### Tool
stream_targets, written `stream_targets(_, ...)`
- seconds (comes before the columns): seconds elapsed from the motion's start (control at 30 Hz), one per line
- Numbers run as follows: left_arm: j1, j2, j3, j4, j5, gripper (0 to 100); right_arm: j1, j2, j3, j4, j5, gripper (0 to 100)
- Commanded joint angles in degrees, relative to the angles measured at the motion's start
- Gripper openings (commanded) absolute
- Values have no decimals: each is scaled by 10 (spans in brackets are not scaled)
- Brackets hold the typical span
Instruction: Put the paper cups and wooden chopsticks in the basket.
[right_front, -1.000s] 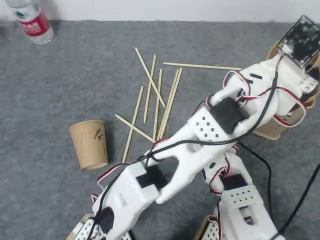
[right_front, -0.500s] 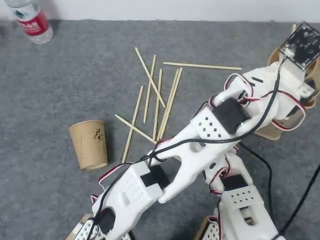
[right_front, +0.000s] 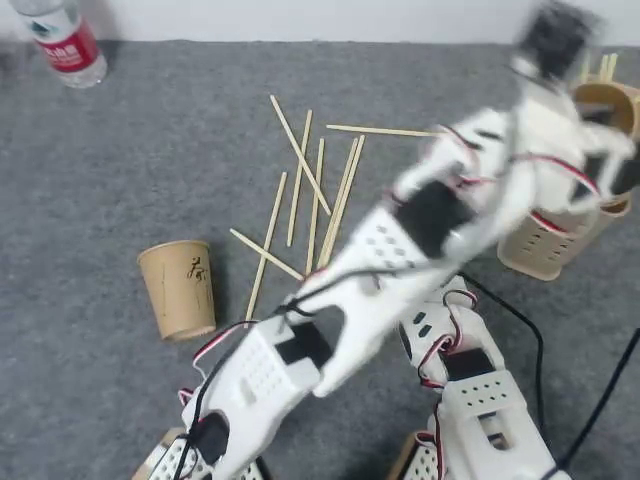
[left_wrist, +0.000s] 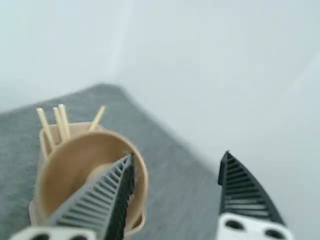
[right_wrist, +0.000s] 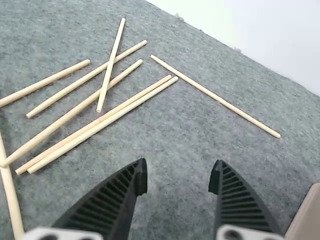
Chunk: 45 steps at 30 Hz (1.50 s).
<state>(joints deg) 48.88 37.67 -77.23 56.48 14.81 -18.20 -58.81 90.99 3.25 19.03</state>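
Here the left arm (right_front: 420, 220) overlaps the basket (right_front: 545, 255); a bottle (right_front: 62, 40) stands apart.

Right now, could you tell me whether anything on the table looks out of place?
The paper cup lies on its side on the grey carpet, and wooden chopsticks lie scattered, some crossing, outside the basket.

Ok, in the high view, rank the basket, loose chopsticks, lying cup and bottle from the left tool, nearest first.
1. basket, at the left tool, right edge.
2. loose chopsticks, mid-table.
3. lying cup, left side.
4. bottle, top-left corner.
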Motion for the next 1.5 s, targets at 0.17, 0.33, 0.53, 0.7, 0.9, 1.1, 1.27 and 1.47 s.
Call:
stream_targets(0.17,-203,-175,-123,287,26,261,1,-10,-4,-10,7,157)
stream_targets(0.33,-350,-234,-121,440,25,261,15,-16,-26,-7,8,33)
stream_targets(0.53,-538,-236,-36,442,27,261,53,-16,-136,70,9,6)
stream_targets(0.7,-600,-240,206,442,25,145,85,-16,-354,268,9,6)
stream_targets(0.9,-628,-236,398,433,-33,15,119,-10,-632,421,9,6)
stream_targets(1.1,-686,-236,603,238,-34,12,175,33,-757,436,58,6)
stream_targets(1.27,-692,-241,741,120,-33,12,263,132,-809,431,79,6)
stream_targets(1.47,-688,-236,811,53,30,12,325,217,-855,430,90,6)
